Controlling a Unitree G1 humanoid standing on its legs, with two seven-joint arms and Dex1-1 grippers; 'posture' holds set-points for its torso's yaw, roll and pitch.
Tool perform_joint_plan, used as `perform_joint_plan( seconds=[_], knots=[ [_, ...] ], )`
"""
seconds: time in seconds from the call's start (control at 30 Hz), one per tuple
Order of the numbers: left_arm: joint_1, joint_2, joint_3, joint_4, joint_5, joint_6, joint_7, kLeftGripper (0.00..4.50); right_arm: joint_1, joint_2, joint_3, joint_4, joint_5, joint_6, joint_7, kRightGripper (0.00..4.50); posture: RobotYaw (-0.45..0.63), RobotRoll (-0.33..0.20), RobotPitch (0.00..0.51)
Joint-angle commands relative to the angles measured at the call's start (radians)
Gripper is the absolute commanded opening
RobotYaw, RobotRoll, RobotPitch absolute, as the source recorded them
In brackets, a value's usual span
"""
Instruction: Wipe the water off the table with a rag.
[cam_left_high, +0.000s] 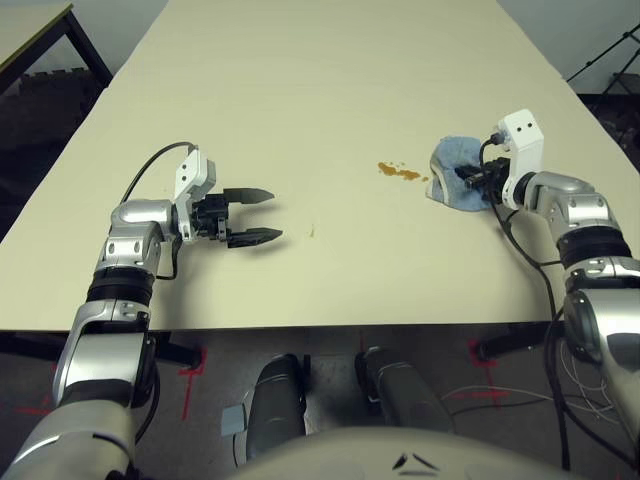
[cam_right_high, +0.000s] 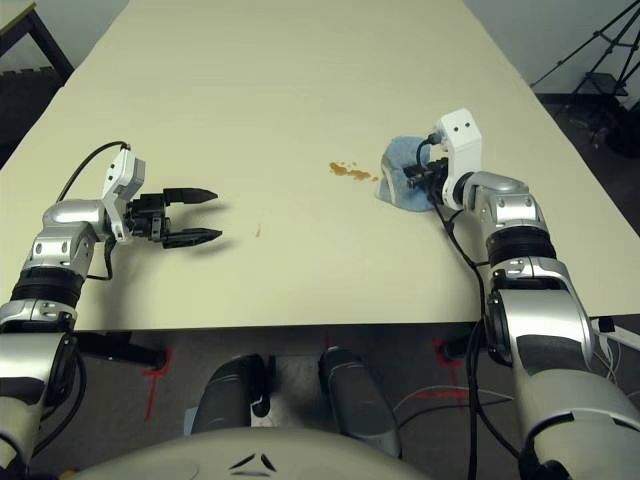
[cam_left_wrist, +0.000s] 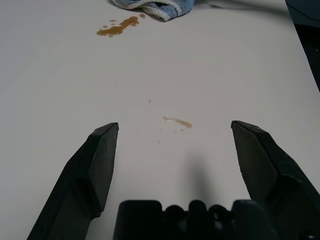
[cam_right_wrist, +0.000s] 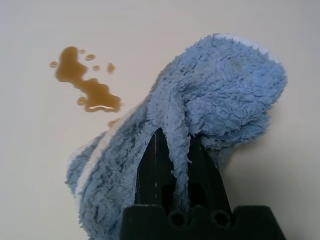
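Right gripper is pinching rag on tabletop beside water; left gripper is hovering, jaws apart.

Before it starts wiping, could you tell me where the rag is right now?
The rag lies bunched on the table at the robot's right, pinched in the right gripper, just right of the larger water splotch.
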Motion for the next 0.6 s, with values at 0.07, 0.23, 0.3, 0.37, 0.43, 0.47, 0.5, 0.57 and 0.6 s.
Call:
perform_joint_plan(
  seconds=[0.07,0.23,0.3,0.37,0.43,0.47,0.5,0.57,0.6],
  knots=[
    [0.002,0.008,-0.002,-0.011,0.013,-0.006,-0.006,4.5,-0.008,0.088,0.054,0.045,-0.028,0.009,0.037,0.02,-0.32,0.0,0.108],
    [0.005,0.011,-0.001,-0.013,0.012,-0.004,-0.007,4.5,-0.033,0.155,0.078,0.065,-0.057,0.001,0.051,0.02,-0.31,0.0,0.111],
    [0.007,0.012,0.0,-0.015,0.011,-0.003,-0.006,4.5,-0.043,0.178,0.086,0.078,-0.069,-0.006,0.056,0.02,-0.31,0.0,0.111],
    [0.01,0.014,0.001,-0.017,0.01,-0.002,-0.006,4.5,-0.055,0.198,0.095,0.092,-0.08,-0.012,0.06,0.02,-0.31,0.0,0.111],
    [0.013,0.015,0.002,-0.02,0.01,-0.001,-0.005,4.5,-0.07,0.22,0.103,0.109,-0.09,-0.02,0.063,0.02,-0.31,0.0,0.111],
    [0.014,0.016,0.002,-0.021,0.009,0.0,-0.004,4.5,-0.08,0.232,0.105,0.119,-0.096,-0.024,0.063,0.02,-0.31,0.0,0.111],
    [0.016,0.016,0.003,-0.023,0.009,0.001,-0.004,4.5,-0.09,0.243,0.107,0.129,-0.101,-0.029,0.064,0.02,-0.29,0.0,0.115],
    [0.02,0.018,0.003,-0.027,0.007,0.002,-0.004,4.5,-0.106,0.262,0.109,0.147,-0.111,-0.037,0.064,0.02,-0.29,0.0,0.115],
    [0.022,0.018,0.004,-0.029,0.007,0.003,-0.003,4.5,-0.116,0.273,0.11,0.157,-0.115,-0.041,0.065,0.02,-0.29,0.0,0.115]
  ],
)
